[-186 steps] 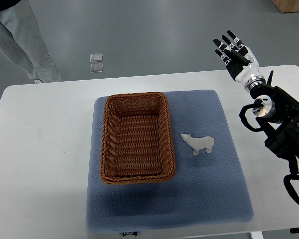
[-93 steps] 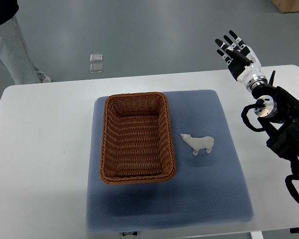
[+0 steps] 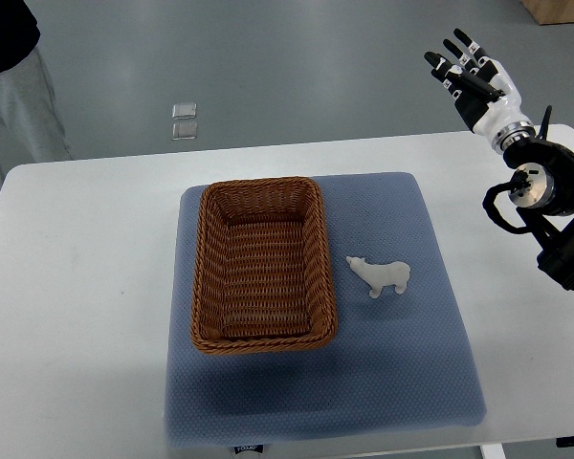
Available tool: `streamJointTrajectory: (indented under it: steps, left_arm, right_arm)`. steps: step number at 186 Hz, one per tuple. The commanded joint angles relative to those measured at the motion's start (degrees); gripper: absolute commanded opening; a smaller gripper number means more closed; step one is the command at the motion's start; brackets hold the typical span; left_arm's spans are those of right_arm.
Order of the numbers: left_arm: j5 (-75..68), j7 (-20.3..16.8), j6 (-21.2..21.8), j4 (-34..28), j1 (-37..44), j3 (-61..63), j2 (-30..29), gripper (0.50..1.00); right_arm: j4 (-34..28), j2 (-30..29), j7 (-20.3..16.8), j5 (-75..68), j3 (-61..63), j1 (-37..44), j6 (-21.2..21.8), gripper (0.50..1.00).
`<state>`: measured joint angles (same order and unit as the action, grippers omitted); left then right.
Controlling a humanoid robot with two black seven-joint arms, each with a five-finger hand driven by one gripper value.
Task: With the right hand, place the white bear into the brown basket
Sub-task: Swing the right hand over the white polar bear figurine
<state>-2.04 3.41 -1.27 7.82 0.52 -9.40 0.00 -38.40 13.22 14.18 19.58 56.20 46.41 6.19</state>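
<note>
So far nothing of the task is done: the bear (image 3: 382, 276) lies on its side on the blue mat (image 3: 402, 363), just right of the basket (image 3: 261, 265) and not touching it, and the basket holds nothing. The right hand (image 3: 475, 76) hangs high over the far right corner of the tabletop (image 3: 86, 287), well apart from the bear, its fingers spread and holding nothing. All of the work is left, as I judge it: the hand must come down to the bear, close on it, carry it left over the basket's rim and let it go inside. Compared with the earlier frames, the hand and forearm have shifted up and toward the right edge, so they now sit farther from the bear than before, while bear, basket and mat lie just as they did. A person's legs (image 3: 14, 105) at the top left have moved further toward the left edge. The left arm does not show.
</note>
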Motion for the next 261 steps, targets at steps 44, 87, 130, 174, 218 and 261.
streamJointTrajectory:
  steps: [44, 87, 130, 174, 218, 261]
  left_arm:
    - [0.0, 0.0, 0.0, 0.0, 0.0, 0.0, 0.0, 1.000]
    - [0.0, 0.0, 0.0, 0.0, 0.0, 0.0, 0.0, 1.000]
    - [0.0, 0.0, 0.0, 0.0, 0.0, 0.0, 0.0, 1.000]
    - [0.0, 0.0, 0.0, 0.0, 0.0, 0.0, 0.0, 1.000]
    - [0.0, -0.1, 0.0, 0.0, 0.0, 0.0, 0.0, 1.000]
    - [-0.1, 0.0, 0.0, 0.0, 0.0, 0.0, 0.0, 1.000]
  right_arm:
    - [-5.3, 9.0, -0.1, 4.9, -19.6, 6.5, 0.8, 0.924]
    - [-16.4, 18.2, -0.2, 15.8, -32.3, 10.4, 2.2, 0.921]
    - [-24.3, 24.1, -0.3, 28.7, -41.2, 14.8, 5.2, 0.921]
    - [-29.3, 26.5, -0.9, 42.2, -46.4, 19.9, 9.7, 0.919]
    - [-33.2, 27.7, -4.5, 49.9, -49.5, 22.1, 14.8, 0.919]
    - [-34.8, 27.0, -7.9, 50.6, -51.2, 21.7, 17.5, 0.917]
